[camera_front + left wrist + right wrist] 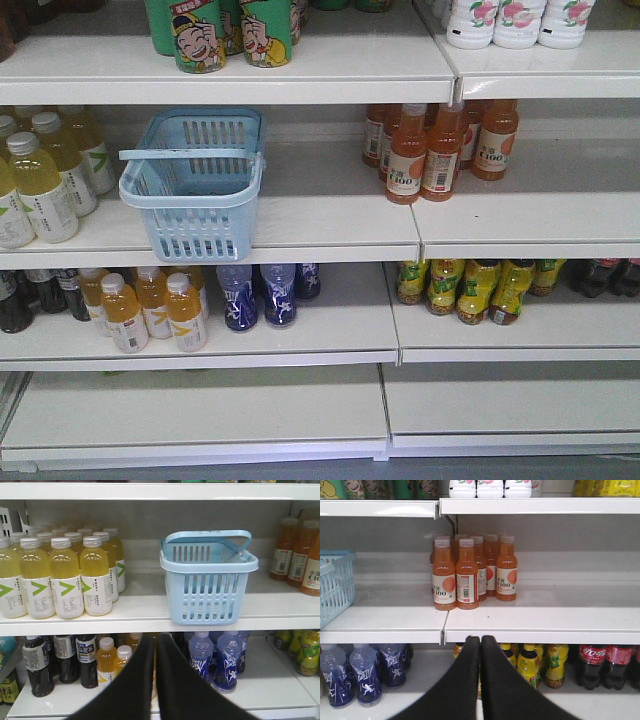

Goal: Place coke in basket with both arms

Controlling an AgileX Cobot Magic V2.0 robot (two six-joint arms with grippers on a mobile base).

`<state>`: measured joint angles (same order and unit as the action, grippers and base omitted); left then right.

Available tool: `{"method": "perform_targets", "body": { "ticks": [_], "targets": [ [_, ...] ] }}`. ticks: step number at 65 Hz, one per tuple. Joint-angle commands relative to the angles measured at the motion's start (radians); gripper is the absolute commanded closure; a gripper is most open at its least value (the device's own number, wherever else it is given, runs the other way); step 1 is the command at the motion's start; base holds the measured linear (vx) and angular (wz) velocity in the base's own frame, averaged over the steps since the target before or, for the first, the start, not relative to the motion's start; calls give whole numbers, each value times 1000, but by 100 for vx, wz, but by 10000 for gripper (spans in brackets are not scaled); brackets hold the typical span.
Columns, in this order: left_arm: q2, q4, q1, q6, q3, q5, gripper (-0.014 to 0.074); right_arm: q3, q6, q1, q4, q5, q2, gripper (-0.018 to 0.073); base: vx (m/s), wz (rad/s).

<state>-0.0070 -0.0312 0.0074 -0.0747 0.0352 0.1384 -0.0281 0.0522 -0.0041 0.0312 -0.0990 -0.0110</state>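
Coke: red-labelled bottles visible at lower right of right wrist view. Basket upright on middle shelf, above and slightly right of left hand, far left of right hand; left nearer. Both hands pinched closed, empty.

Bright even light, soft focus, white glare

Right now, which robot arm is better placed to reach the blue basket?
Probably the left. Its wrist view has the basket nearly straight ahead, above the shut left gripper. The right gripper faces orange drink bottles, with the basket only at its view's left edge.
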Motion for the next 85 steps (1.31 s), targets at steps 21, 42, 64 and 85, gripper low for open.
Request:
{"method": "perform_targets", "body": {
  "ticks": [21, 42, 64, 85],
  "targets": [
    [-20, 1, -4, -3, -34, -75, 602, -7, 7, -5, -1, 74, -12, 569, 6, 0],
    [-20, 1, -4, -3, -34, -75, 602, -7, 7, -5, -1, 74, -12, 569, 4, 1],
    [-20, 1, -4, -3, -34, -75, 602, -7, 7, -5, -1, 74, -12, 569, 0, 0],
    [-20, 1, -4, -3, -34, -75, 602, -7, 7, -5, -1, 74, -12, 569, 0, 0]
  ]
}}
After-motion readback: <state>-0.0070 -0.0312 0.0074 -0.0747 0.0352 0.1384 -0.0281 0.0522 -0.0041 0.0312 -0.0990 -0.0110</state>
